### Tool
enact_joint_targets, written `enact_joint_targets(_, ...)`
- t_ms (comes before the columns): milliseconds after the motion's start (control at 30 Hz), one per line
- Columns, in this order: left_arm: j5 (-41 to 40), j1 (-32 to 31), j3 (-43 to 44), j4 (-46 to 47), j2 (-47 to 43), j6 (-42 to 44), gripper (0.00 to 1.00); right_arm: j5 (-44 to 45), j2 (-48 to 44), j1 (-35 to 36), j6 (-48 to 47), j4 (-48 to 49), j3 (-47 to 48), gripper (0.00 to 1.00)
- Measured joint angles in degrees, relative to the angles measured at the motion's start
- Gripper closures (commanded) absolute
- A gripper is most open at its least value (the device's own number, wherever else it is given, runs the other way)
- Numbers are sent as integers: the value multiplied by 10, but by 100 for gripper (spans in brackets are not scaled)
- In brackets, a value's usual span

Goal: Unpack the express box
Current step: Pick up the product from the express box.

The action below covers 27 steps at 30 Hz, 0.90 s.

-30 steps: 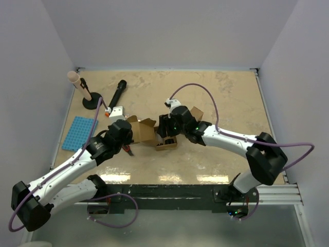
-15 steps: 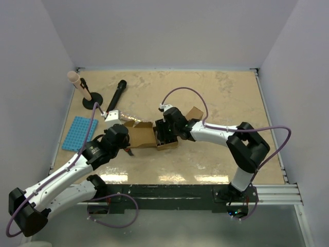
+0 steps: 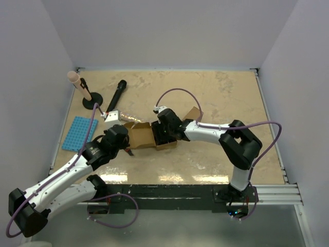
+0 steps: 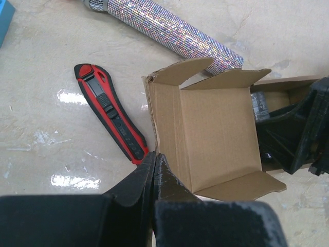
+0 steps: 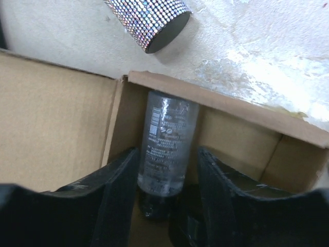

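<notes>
Between the jaws of the right pincer [image 5: 167, 153], inside the express box [image 5: 241, 110]: clear bottle [image 5: 167, 126], long axis along the fingers, far end at the box wall, dark end toward the palm. Jaws half-wide astride it, not clamped. Centre, squeeze mid-body, pull straight out. Left pincer [image 4: 154, 160] pinched on the flap [image 4: 216, 139], steadying.

Matt brown cardboard makes up the express box [image 4: 216, 139], rough at its cut edges. The bottle [image 5: 165, 149] is clear glossy plastic (small print on it). The knife [image 4: 110, 113] is red-and-black plastic, the far cylinder [image 4: 169, 31] sparkles with tiny studs, and the bench [image 4: 46, 67] is marbled and shiny.
</notes>
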Motion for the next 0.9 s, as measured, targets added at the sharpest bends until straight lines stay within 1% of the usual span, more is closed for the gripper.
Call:
enact_joint_targets(67,0,0,-3,1,0,0,100,1,14,0,-2,0,5,56)
enact_joint_targets(133,0,0,-3,3,0,0,100,2,25,0,-5,3,8,59)
enact_joint_targets(167,1,0,-3,4,0,0,100,2,27,0,-5,3,9,63)
enact_joint_targets(367,5,0,-3,9,0,4,100,4,21,1,-5,3,8,70)
enact_joint_targets(467,5,0,-3,13,0,5,100,7,-11,2,-2,-3,-4,72)
enact_joint_targets(600,7,0,-3,20,2,6,100,17,-88,3,3,-17,-4,72)
enact_joint_targets(733,10,0,-3,28,5,7,100,35,-160,2,4,-27,25,71)
enact_joint_targets(833,14,0,-5,38,6,7,100,54,-182,-5,0,-28,43,72)
enact_joint_targets(900,18,0,-10,44,6,7,100,66,-174,-15,-3,-28,58,73)
